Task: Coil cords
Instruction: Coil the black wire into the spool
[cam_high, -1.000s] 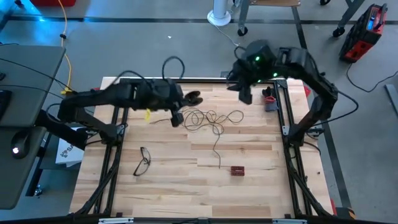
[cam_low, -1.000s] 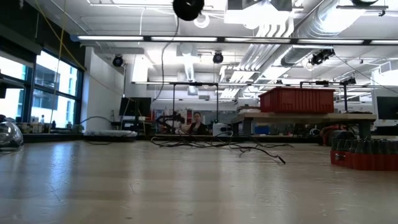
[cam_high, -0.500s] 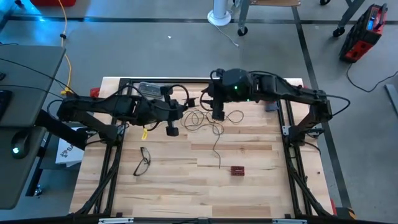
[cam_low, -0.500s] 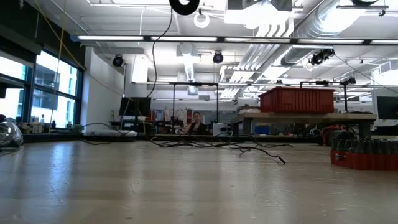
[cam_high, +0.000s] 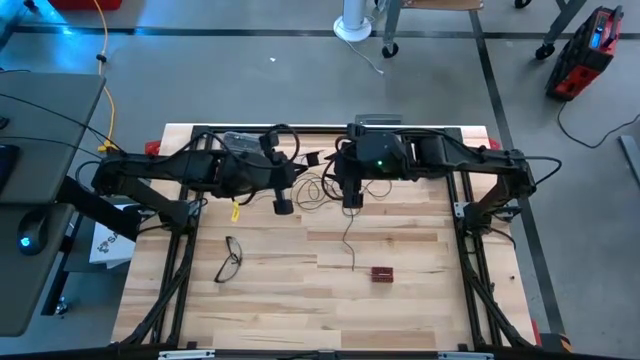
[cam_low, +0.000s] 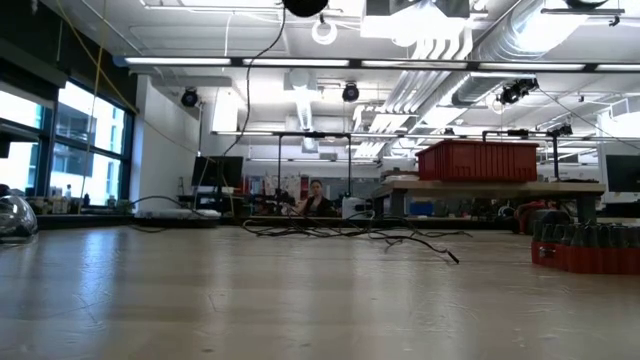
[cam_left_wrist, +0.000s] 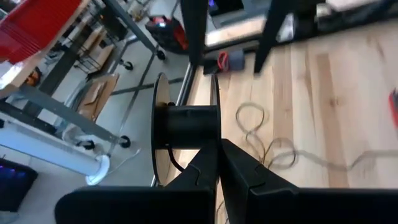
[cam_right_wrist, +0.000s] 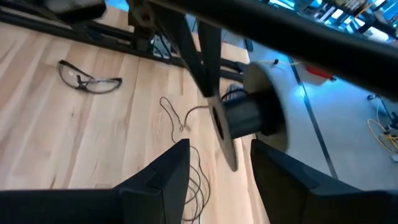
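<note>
The small black reel (cam_left_wrist: 186, 124) has a dark core and pale flanges. It is lifted high over the table's far middle (cam_high: 311, 158) and shows at the top edge of the low view (cam_low: 305, 5). My left gripper (cam_left_wrist: 216, 155) is shut on it. The thin dark wire (cam_high: 340, 190) runs down from the reel (cam_low: 248, 80). It lies in loose loops on the wood, with a tail toward the near side (cam_high: 351, 250). My right gripper (cam_right_wrist: 221, 174) is open, level with the reel (cam_right_wrist: 249, 115) just to its right, and touches nothing. My left gripper pinches the rim of one reel flange (cam_left_wrist: 214, 134) between its two fingers, coming level from the table's left. The reel is lifted clear with its axis level. The wire leaves the core (cam_left_wrist: 173, 160) and hangs slack down to the table.
Black-framed eyeglasses (cam_high: 230, 258) lie near left on the wood. A small red block (cam_high: 381, 273) lies near the middle. A red-and-grey object (cam_left_wrist: 230, 59) sits by the far right frame rail. A person (cam_low: 318, 198) sits in the room behind.
My right gripper has swung from the table's far edge, just right of the middle, toward the left and the near side, coming up beside the reel. My left gripper has raised the reel a little, and the wire hanging from it has swung with it. The loops on the table have stayed in place.
</note>
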